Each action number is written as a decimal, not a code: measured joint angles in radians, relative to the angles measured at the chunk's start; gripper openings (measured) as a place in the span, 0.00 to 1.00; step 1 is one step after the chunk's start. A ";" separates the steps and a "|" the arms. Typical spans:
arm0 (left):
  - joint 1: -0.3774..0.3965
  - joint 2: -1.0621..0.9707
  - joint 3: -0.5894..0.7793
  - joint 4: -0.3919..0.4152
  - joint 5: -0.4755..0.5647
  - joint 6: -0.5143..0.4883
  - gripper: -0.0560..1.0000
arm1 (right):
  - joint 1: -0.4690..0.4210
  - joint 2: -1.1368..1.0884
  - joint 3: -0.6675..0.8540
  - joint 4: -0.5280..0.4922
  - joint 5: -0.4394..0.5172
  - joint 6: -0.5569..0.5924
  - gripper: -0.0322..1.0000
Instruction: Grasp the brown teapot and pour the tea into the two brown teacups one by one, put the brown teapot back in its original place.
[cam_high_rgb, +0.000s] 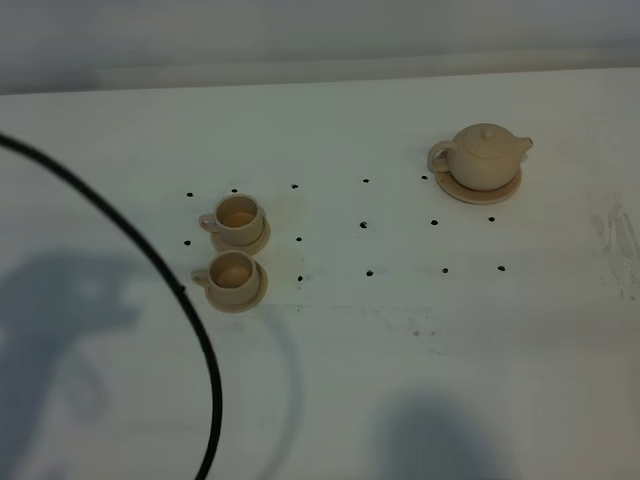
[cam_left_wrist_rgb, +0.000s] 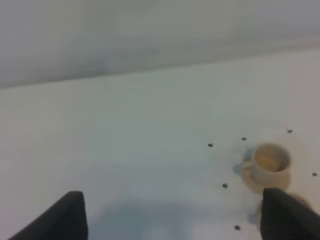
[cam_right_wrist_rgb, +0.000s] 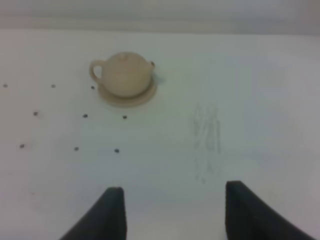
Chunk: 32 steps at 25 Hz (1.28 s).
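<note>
The beige-tan teapot stands upright on its wide round saucer at the far right of the white table, spout to the right, handle to the left. It also shows in the right wrist view. Two beige teacups on small saucers stand at the left: the far one and the near one. One cup shows in the left wrist view. My left gripper is open and empty, well short of that cup. My right gripper is open and empty, some way short of the teapot.
A black cable arcs across the left of the exterior high view in front of the table. Small black dots mark the table between the cups and the teapot. Faint scuff marks lie to the teapot's right.
</note>
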 joint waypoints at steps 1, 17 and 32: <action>0.000 -0.040 0.016 0.002 0.017 -0.009 0.69 | 0.000 0.017 0.000 0.000 -0.021 0.000 0.45; 0.000 -0.490 0.162 0.105 0.464 -0.179 0.64 | 0.000 0.388 -0.152 0.018 -0.156 -0.050 0.45; 0.000 -0.702 0.228 0.109 0.543 -0.192 0.61 | 0.000 0.580 -0.188 0.020 -0.239 -0.110 0.45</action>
